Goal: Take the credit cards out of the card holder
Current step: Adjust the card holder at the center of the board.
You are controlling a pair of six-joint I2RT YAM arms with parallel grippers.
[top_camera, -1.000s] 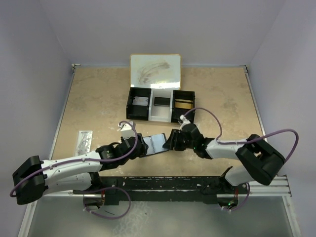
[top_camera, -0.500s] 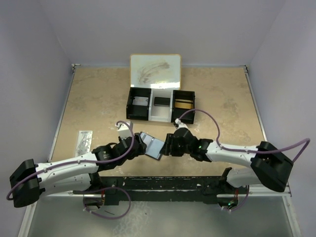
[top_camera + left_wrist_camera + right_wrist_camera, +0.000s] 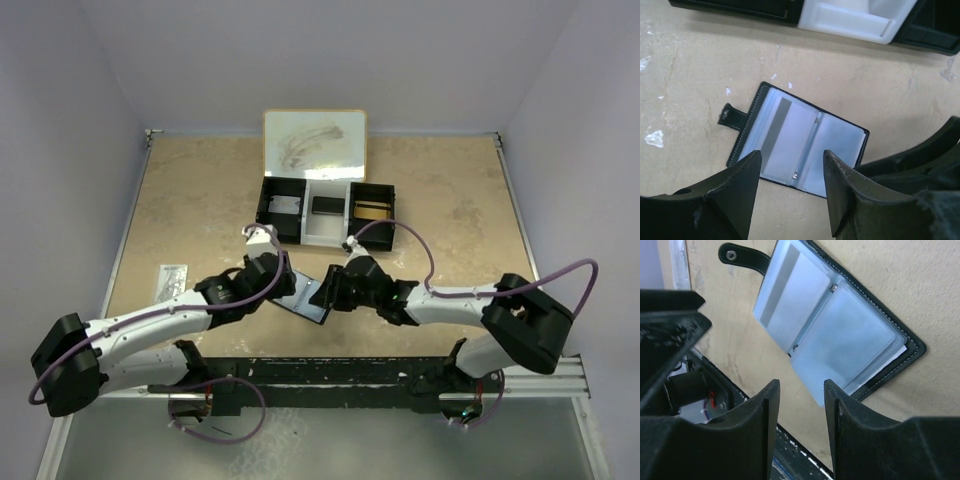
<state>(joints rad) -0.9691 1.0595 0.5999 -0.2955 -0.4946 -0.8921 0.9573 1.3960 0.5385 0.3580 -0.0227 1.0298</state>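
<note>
From above we see two white-and-black robot arms reaching inward over a tan, speckled table (image 3: 200, 200), their tips meeting near its front edge. Between them lies the card holder (image 3: 805, 137), a small black wallet spread open and flat on the table, its shiny grey-blue pockets facing up. It sits in front of a black-and-white tray (image 3: 840, 22) of three compartments, apart from it. Its snap tab (image 3: 732, 116) sticks out from one side and rests on the table. Through the clear pocket next to the tab we make out a pale card (image 3: 787, 137) with a grey stripe along it. The other pocket looks plain grey-blue, and we cannot tell what it holds.

The left gripper (image 3: 792, 159) hangs over the card holder's left side with its two black fingers spread apart and nothing between them. The right gripper (image 3: 800, 386) hangs over the opposite side, its fingers likewise parted and holding nothing; in its own camera a corner of a loose pocket leaf points toward the gap. Whether either one touches the holder we cannot tell.

Behind the tray is a white panel (image 3: 314, 140) with a yellow rim. At the table's left lies a small pale patterned rectangle (image 3: 172, 285), well apart from the rest.
</note>
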